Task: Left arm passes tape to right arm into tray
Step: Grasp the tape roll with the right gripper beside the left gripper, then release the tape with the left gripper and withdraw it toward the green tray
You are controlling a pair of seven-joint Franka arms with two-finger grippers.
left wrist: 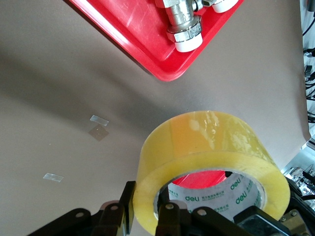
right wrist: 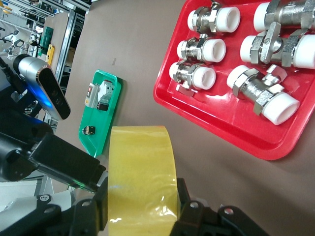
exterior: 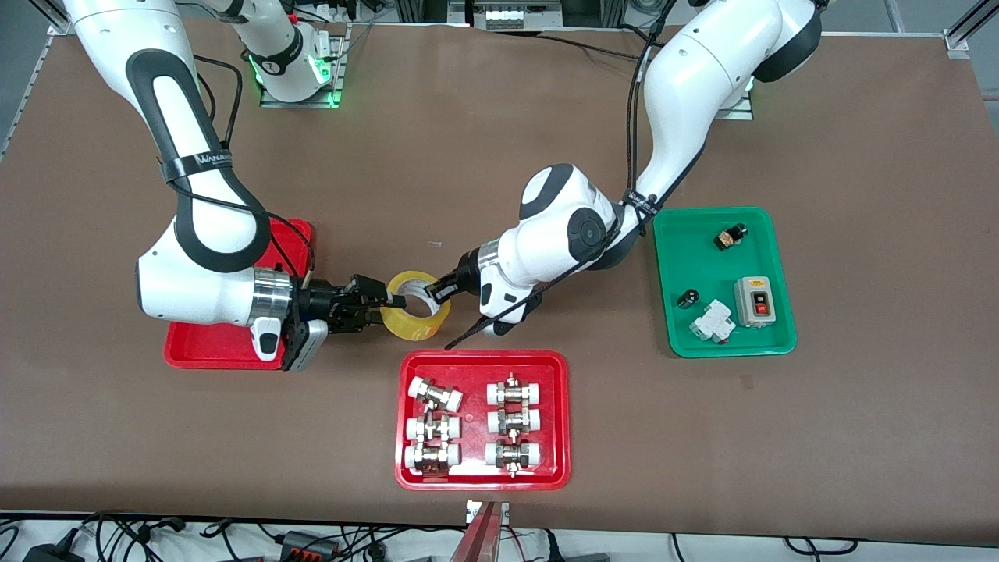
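Both hands (exterior: 425, 294) (exterior: 373, 306) grip tape (exterior: 420, 314) — bare table around.

so the whole setup sits on a big table (exterior: 858, 437) with a matte brown top, lit pretty evenly with soft shadows. silver aluminium framing (exterior: 966, 31) pokes in around 1 o'clock, and there's a metal bracket (exterior: 488, 523) clamped at the 6 o'clock edge. below that edge the pale floor (exterior: 702, 550) has a tangle of black cables (exterior: 133, 535) around 7 o'clock. a few scraps of clear tape (left wrist: 98, 127) are stuck on the tabletop.
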